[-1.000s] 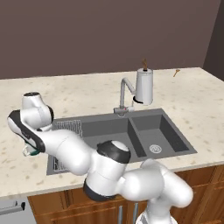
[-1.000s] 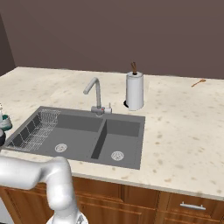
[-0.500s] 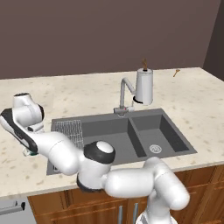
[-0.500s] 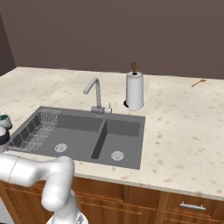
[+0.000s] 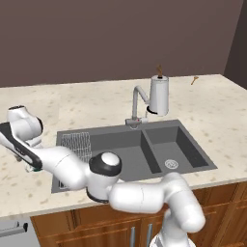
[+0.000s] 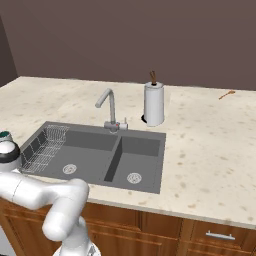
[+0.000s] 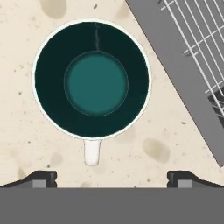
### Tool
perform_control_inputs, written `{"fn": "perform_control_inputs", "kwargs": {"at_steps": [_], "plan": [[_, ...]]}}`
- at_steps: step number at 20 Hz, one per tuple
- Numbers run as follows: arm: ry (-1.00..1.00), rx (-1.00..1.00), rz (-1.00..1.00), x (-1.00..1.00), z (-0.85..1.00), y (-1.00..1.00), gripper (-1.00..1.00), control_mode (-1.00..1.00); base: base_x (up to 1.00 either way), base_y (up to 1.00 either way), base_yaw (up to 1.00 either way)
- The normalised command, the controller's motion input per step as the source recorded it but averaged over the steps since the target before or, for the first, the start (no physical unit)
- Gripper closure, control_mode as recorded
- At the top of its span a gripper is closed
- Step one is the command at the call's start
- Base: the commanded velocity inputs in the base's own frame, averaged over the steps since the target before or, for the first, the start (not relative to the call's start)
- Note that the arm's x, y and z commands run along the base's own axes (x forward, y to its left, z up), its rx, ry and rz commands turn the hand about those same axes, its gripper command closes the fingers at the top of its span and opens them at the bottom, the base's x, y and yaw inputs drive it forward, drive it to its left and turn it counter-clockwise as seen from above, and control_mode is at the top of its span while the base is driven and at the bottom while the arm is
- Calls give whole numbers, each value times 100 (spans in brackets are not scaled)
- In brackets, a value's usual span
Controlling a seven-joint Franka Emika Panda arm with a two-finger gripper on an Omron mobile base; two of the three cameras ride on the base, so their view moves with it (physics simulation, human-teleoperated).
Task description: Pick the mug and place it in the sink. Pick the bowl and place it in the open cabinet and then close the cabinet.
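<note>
Over the counter (image 7: 26, 144) left of the sink (image 7: 175, 57), the gripper (image 7: 111, 177) hangs with jaws spread wide and nothing held, looking straight down into the mug (image 7: 92, 78) (handle toward the fingertips). Mug pick is the step in hand; next, I judge, it must descend and close on the rim or wall.

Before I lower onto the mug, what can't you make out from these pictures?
- Mug: hand view looks straight down, so its height and outer wall are hidden.
- Gripper: the bottom edge cuts its fingertips short; open, nothing between them.
- Mug in the right base view: just a sliver, behind the arm and cut by the left edge.
- Sink: the arm covers part of its left basin and near edge in the left base view.
</note>
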Motion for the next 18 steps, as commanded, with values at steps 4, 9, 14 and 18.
{"fn": "perform_control_inputs", "kwargs": {"at_steps": [4,9,14,18], "plan": [[0,0,0,7,-19,12,-100,-100,0,0,0],[-1,0,0,5,-14,11,-100,-100,0,0,0],[0,0,0,9,-4,8,-100,-100,0,0,0],[0,0,0,6,-1,0,-100,-100,0,0,0]]}}
